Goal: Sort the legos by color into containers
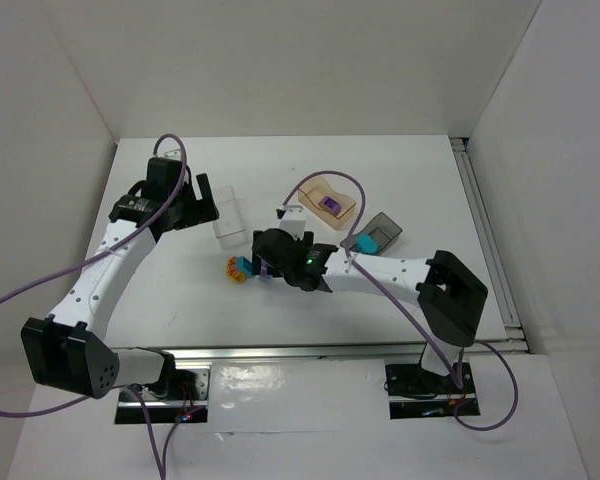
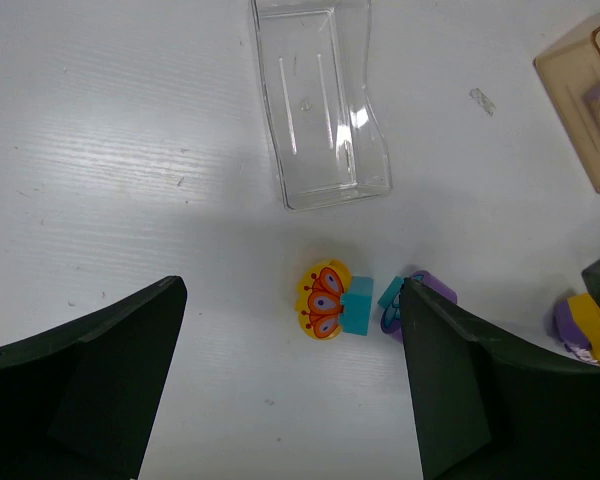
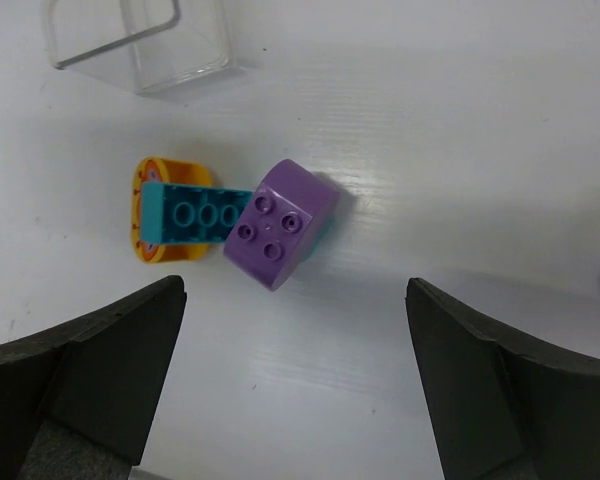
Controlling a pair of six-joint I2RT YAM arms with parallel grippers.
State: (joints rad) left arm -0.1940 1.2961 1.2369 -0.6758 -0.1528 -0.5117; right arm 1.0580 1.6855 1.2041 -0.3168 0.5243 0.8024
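Observation:
A purple brick (image 3: 280, 222), a teal-blue brick (image 3: 190, 215) and an orange-yellow butterfly brick (image 3: 152, 225) lie touching on the white table. My right gripper (image 3: 295, 295) is open and empty, hovering just short of them; in the top view it (image 1: 260, 262) is right beside the cluster (image 1: 240, 267). My left gripper (image 1: 208, 205) is open and empty, held high next to the clear tray (image 1: 227, 217). Its wrist view shows the clear tray (image 2: 325, 100) holding nothing and the butterfly brick (image 2: 323, 300) below. The peach-tan tray (image 1: 328, 203) holds a purple brick. The dark grey tray (image 1: 383, 232) holds a teal brick (image 1: 365, 243).
White walls enclose the table on the left, back and right. A metal rail (image 1: 485, 240) runs along the right edge. Purple cables loop over both arms, one arching above the peach-tan tray (image 1: 325, 175).

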